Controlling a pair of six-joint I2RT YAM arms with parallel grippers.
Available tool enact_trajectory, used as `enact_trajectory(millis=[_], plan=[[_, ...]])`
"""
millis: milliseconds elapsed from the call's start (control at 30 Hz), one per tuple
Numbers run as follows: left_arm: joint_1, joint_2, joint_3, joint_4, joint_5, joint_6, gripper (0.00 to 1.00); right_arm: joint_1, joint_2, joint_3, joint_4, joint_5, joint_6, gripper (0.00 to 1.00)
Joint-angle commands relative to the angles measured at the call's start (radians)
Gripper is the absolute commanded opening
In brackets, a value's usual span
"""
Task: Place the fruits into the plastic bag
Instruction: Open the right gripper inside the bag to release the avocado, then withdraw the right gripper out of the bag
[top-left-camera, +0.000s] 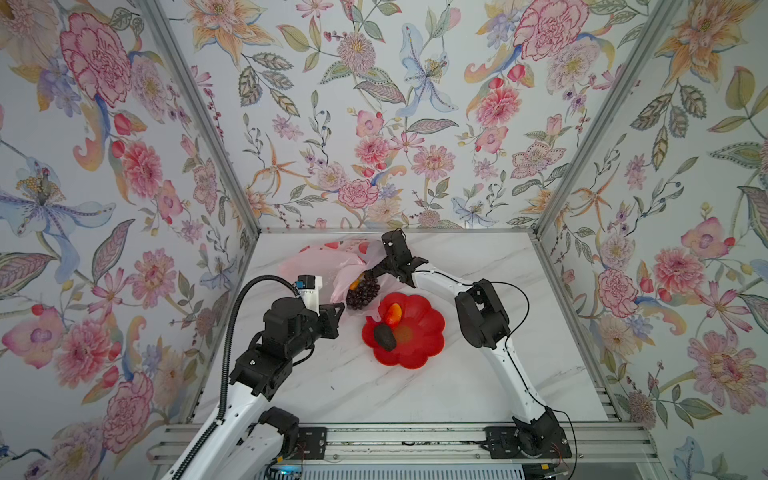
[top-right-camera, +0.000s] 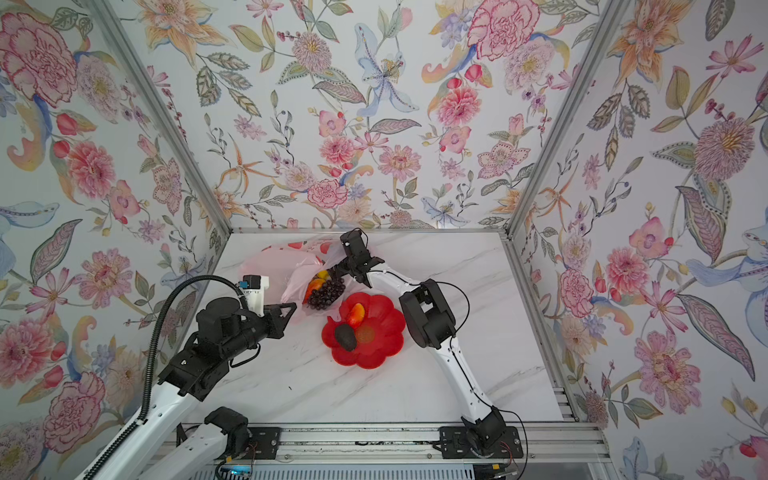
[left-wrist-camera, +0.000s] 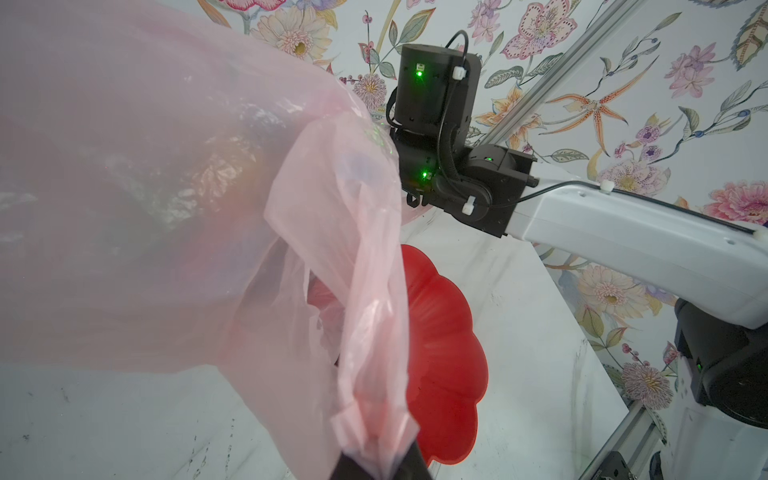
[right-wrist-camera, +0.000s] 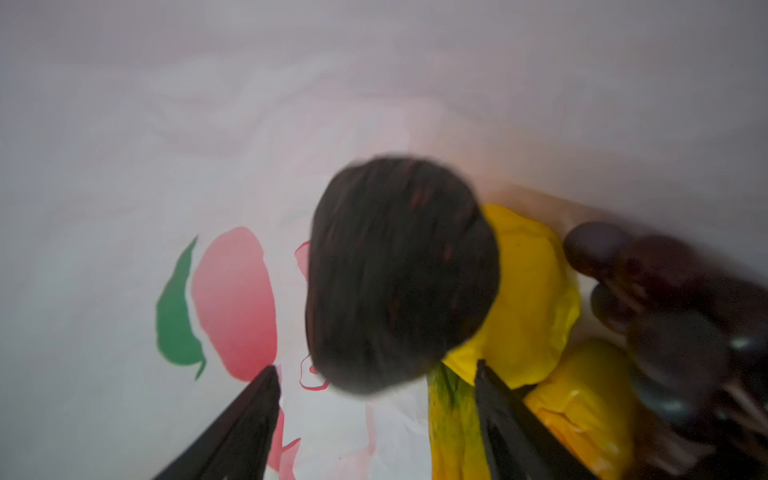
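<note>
Left gripper (left-wrist-camera: 376, 465): pressed together on a handle loop of the plastic bag (top-left-camera: 320, 264), with the film drawn taut from the pinch. The bag lies at the centre of both top views, just above and left of the red plate (top-left-camera: 419, 336).
Right gripper (right-wrist-camera: 374, 368): inside the bag mouth, fingers spread. A blurred avocado (right-wrist-camera: 399, 274) sits just ahead of the tips, with a gap visible at one finger.
Also inside the bag: yellow fruit (right-wrist-camera: 528, 291), grape bunch (top-left-camera: 363, 293).
On the plate: mango (top-left-camera: 392, 313), with a second avocado (top-left-camera: 384, 337) to its lower left
</note>
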Motion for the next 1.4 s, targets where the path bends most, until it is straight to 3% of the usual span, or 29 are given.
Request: enact_trajectory(millis=[0,533,733,933,1200,1367], plan=[[-0.013,-0.006,0.024,0.003,-0.019,0.001,0.0,-0.01,-0.002,0.001,0.006,0.001,-0.014,0.76],[-0.009,-0.044,0.007,-0.017,-0.009,-0.031,0.0,0.022,-0.043,-0.004,0.049,-0.055,-0.012,0.79],[0.004,-0.076,-0.02,-0.029,-0.006,-0.058,0.0,0.044,-0.046,0.02,0.063,-0.146,-0.011,0.79],[0.046,-0.105,-0.05,-0.041,0.026,-0.082,0.0,0.07,-0.037,0.073,0.077,-0.312,-0.027,0.8],[0.074,-0.115,-0.048,-0.06,0.043,-0.084,0.0,0.117,-0.106,0.074,-0.135,-0.492,-0.186,0.82],[0.076,-0.106,-0.053,-0.055,0.053,-0.091,0.0,0.133,-0.171,0.083,-0.42,-0.523,-0.401,0.83]])
